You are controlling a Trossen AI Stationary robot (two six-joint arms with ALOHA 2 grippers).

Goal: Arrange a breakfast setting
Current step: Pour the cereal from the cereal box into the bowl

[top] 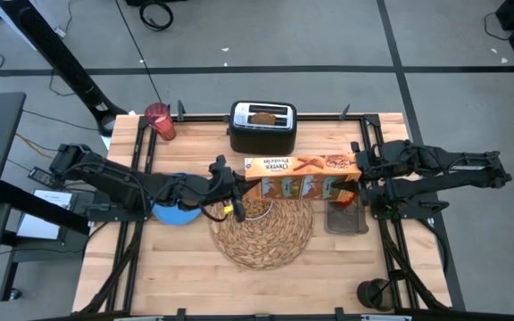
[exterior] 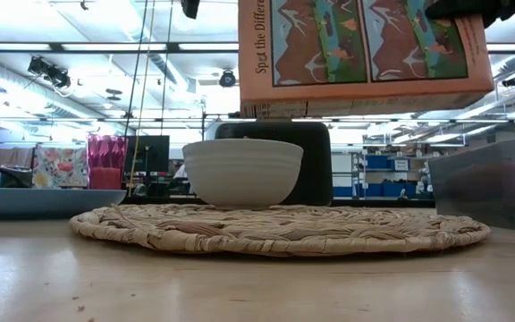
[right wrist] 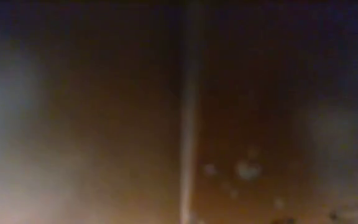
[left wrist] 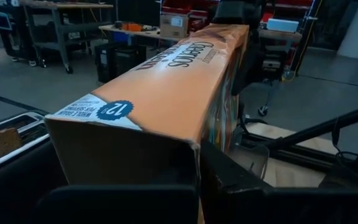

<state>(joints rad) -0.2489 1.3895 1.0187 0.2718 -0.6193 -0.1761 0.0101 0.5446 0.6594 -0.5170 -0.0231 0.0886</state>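
Observation:
An orange cereal box (top: 302,176) hangs lying lengthwise above the table, between my two grippers. My left gripper (top: 236,183) is shut at its left end and my right gripper (top: 360,171) is opening at its right end. Under the box's left end a white bowl (exterior: 242,172) stands on the round woven placemat (top: 266,241). The small blue plate (top: 172,214) lies left of the mat. The pink-red cup (top: 160,122) stands at the far left. A toast slice (top: 263,116) sticks up out of the black toaster (top: 262,134). Apple and spoon I cannot make out. My left gripper comes level from the table's left and meets the box's left end (left wrist: 123,155). The box hides the fingertips, so I cannot tell whether they pinch a flap or only touch it. My right gripper has the box's right end (top: 351,169) between its two fingers, coming from the table's right. The box hangs about level, clear of the bowl and the mat (exterior: 280,228).
A clear plastic tub (top: 346,218) stands right of the mat, below my right gripper. The toaster stands at the far edge behind the box. Bare wooden tabletop (top: 168,267) lies in front of the mat.

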